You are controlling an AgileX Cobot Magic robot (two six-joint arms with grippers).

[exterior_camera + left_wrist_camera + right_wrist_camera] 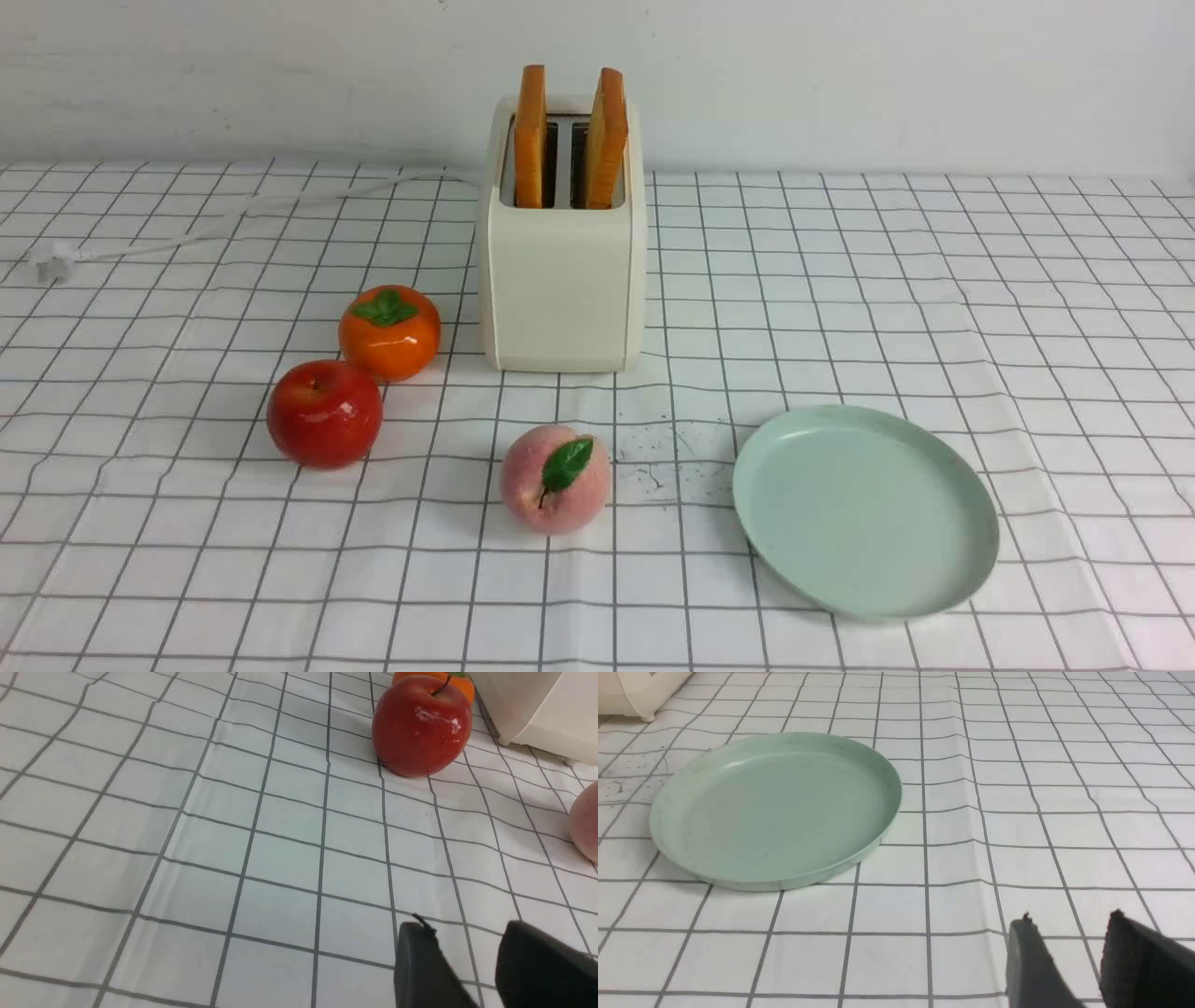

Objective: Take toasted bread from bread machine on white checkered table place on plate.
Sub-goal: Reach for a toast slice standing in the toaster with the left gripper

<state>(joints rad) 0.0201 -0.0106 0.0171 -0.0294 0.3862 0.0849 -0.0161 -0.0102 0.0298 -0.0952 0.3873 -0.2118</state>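
Two slices of toasted bread stand upright in the bread machine (563,280), one in the left slot (530,135) and one in the right slot (607,137). The mint-green plate (971,523) lies empty on the white checkered table (934,308), in front of and right of the toaster; it also shows in the right wrist view (775,807). No arm shows in the front view. My left gripper (462,928) is open and empty above bare cloth, near the red apple (420,723). My right gripper (1069,919) is open and empty above the cloth beside the plate.
A red apple (325,413) and an orange persimmon (389,331) sit left of the toaster. A pink peach (555,478) lies in front of it, left of the plate. The toaster's white cord and plug (51,261) run off to the far left.
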